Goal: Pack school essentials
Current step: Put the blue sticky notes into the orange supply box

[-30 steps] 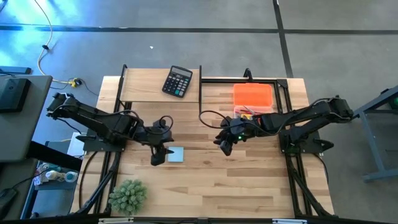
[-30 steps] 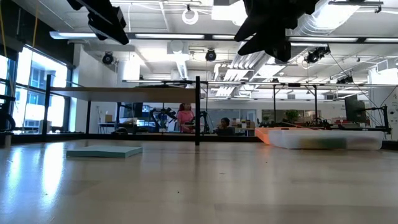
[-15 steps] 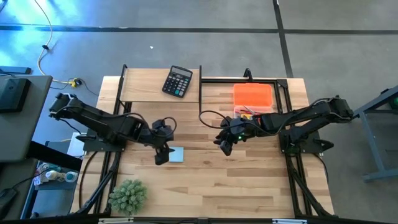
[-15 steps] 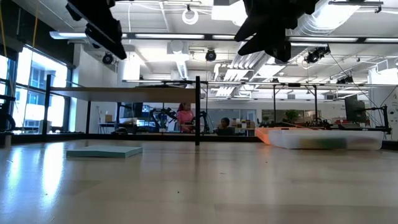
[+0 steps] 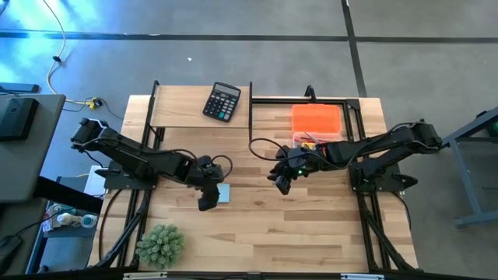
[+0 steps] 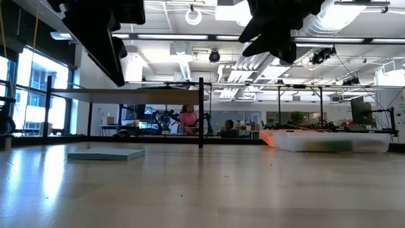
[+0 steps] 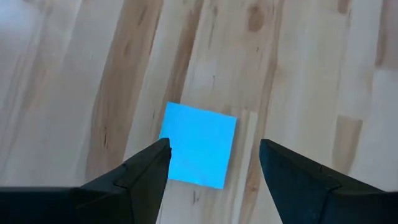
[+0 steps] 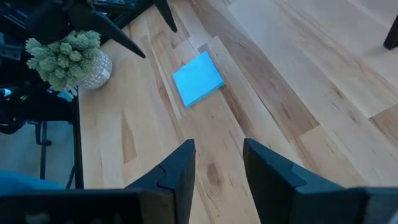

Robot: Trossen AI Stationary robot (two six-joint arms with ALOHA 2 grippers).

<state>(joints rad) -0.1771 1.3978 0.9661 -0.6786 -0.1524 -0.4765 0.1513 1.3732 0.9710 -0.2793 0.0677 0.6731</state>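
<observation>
The pale blue note pad (image 5: 223, 192) lies flat on the wooden table, left of centre; it also shows in the low view (image 6: 106, 154) and the right wrist view (image 8: 198, 79). My left gripper (image 5: 207, 201) hangs open above its near-left side, slanting down. In the left wrist view the pad (image 7: 199, 145) shows between the two fingers, well below them, my left gripper (image 7: 214, 144) touching nothing. My right gripper (image 5: 282, 183) waits open over the table's middle, with nothing between its fingers (image 8: 217, 144).
A clear box with an orange lid (image 5: 317, 120) sits at the far right and holds some stationery. A black calculator (image 5: 222, 102) lies at the far edge. A spiky green plant (image 5: 160, 244) stands at the near left corner. Black frame posts (image 6: 201, 113) rise from the table.
My left gripper has come down toward the note pad, tipping more steeply downward. Its fingers have stayed apart. The note pad has not moved.
</observation>
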